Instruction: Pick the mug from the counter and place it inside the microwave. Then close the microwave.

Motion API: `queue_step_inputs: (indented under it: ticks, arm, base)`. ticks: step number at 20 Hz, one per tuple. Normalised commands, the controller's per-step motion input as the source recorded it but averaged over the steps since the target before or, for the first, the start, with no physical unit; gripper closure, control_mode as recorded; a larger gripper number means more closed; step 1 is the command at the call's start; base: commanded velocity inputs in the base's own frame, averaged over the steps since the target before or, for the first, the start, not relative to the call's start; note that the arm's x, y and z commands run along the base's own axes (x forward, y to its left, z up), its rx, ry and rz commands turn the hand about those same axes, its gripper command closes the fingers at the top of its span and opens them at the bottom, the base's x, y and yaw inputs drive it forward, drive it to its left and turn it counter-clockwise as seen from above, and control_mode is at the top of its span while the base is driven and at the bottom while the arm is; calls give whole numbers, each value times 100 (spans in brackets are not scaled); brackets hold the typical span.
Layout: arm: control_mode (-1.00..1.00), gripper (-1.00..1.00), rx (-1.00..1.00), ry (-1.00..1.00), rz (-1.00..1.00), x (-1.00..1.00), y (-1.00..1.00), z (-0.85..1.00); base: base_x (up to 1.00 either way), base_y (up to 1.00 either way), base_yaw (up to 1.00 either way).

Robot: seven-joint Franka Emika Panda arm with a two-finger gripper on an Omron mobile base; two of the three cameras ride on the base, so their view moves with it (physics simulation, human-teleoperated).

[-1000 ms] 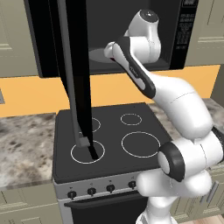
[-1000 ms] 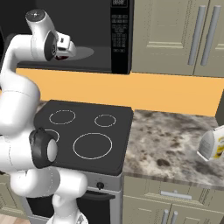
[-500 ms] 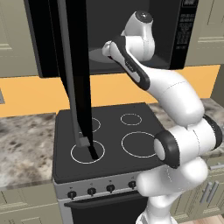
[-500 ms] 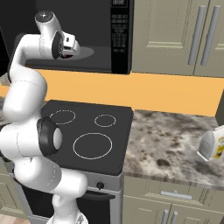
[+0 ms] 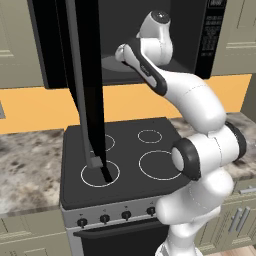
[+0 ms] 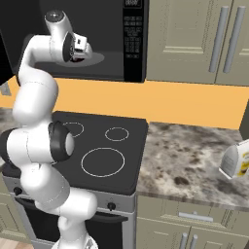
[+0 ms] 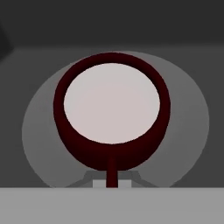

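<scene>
In the hand view the maroon mug (image 7: 111, 105) hangs close in front of the camera, its pale inside facing me and its handle pointing down toward my gripper (image 7: 111, 186). My gripper is shut on the mug at the handle side. Under the mug lies the grey turntable (image 7: 39, 131) of the black microwave (image 6: 133, 34). From the right base view my gripper (image 6: 78, 51) reaches into the microwave's opening, over the turntable (image 6: 99, 58). The tall black door (image 5: 85, 75) stands wide open, swung out to the left over the stove.
The black four-ring stovetop (image 5: 130, 150) sits directly below the microwave. The speckled counter (image 6: 194, 160) runs to its right and carries a pale carton (image 6: 236, 160) at the far edge. More counter (image 5: 25, 160) lies left of the stove. The open door's lower edge hangs low above the front-left burner.
The arm has stretched forward and the hand has gone further into the microwave's opening with the mug. The base views have stayed put.
</scene>
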Motion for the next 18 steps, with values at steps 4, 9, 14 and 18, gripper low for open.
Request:
queue_step_inputs:
  ticks: [4,9,14,18]
  arm:
    - [-100,100,0,0,0,17,3,0]
    - [-100,100,0,0,2,12,11,-3]
    - [-100,100,0,0,6,15,8,0]
    - [-100,100,-1,0,2,18,1,-4]
  base:
    - [0,0,0]
    - [0,0,0]
    - [0,0,0]
    - [0,0,0]
